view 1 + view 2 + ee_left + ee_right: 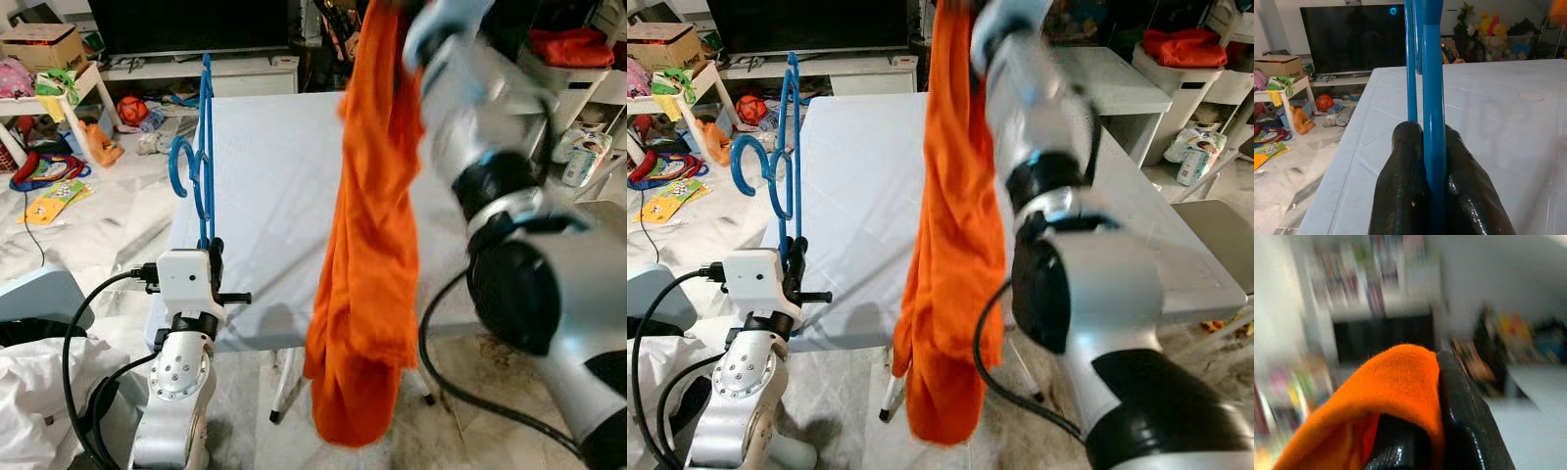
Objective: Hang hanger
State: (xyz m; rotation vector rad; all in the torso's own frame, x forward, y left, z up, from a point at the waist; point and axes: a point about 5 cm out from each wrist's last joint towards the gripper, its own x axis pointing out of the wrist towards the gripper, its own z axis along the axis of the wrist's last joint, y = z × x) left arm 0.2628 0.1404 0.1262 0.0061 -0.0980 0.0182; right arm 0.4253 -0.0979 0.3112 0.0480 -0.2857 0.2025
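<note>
Both of the task's things are in the robot's hold, yet nothing is joined so far. The left gripper [1432,196], low at the near left corner of the white folding table [284,196], has its two black fingers pressed tight on a bar of the blue plastic clothes hanger [203,157], which stands upright on edge above that corner with its hook curling out over the floor on the robot's left. The right gripper [1422,396], lifted high above the table's near edge, is pinched on a fold of the orange fabric garment [367,235] — the cloth drapes over one finger in the right wrist view, which is blurred — and the garment hangs in a long bunched column past the table's front edge, its hem well below the tabletop. Hanger and garment are apart, with bare table between them. By my reading the pick-up stage is finished, while the main work is left: the garment has to be opened and threaded onto the hanger's shoulders, and after that the hanger needs a rail or hook, none of which I can make out among the dark television [1352,39], toys and boxes behind.
</note>
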